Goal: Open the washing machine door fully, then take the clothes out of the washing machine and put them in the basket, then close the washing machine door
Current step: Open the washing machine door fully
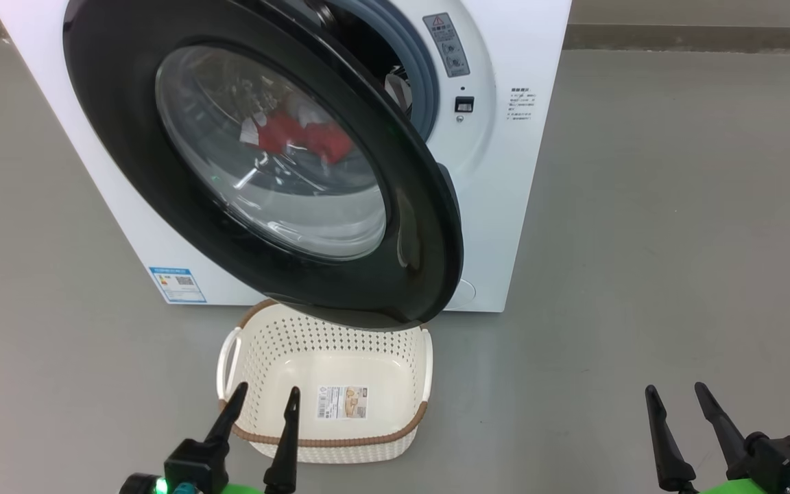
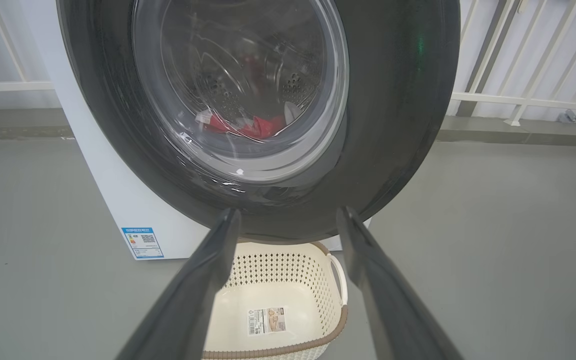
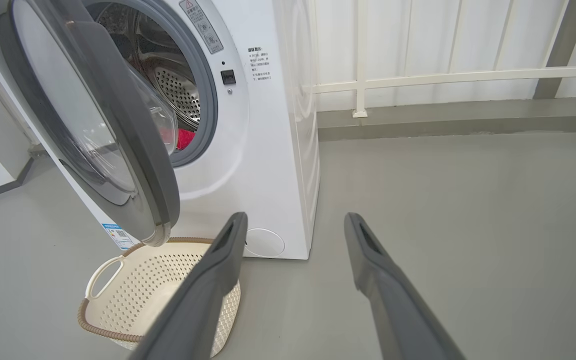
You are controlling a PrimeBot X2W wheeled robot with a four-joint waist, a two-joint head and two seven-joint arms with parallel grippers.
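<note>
The white washing machine [image 1: 505, 206] stands ahead on the floor. Its black-rimmed door [image 1: 127, 137] is swung partly open, hinged at the left, its free edge hanging over the basket. Red clothes [image 1: 302, 137] lie in the drum, seen through the door glass [image 2: 255, 127] and past the door's edge [image 3: 184, 138]. The cream basket [image 1: 409, 343] sits empty on the floor below the door [image 2: 408, 100], a paper label on its bottom. My left gripper [image 1: 267, 399] is open above the basket's [image 2: 313, 265] near rim. My right gripper [image 1: 678, 393] is open over bare floor at the right.
Grey floor [image 1: 676, 240] spreads wide to the right of the machine. A white railing and a low grey curb [image 3: 468, 122] run behind it. A blue label [image 1: 177, 284] sits low on the machine's front left.
</note>
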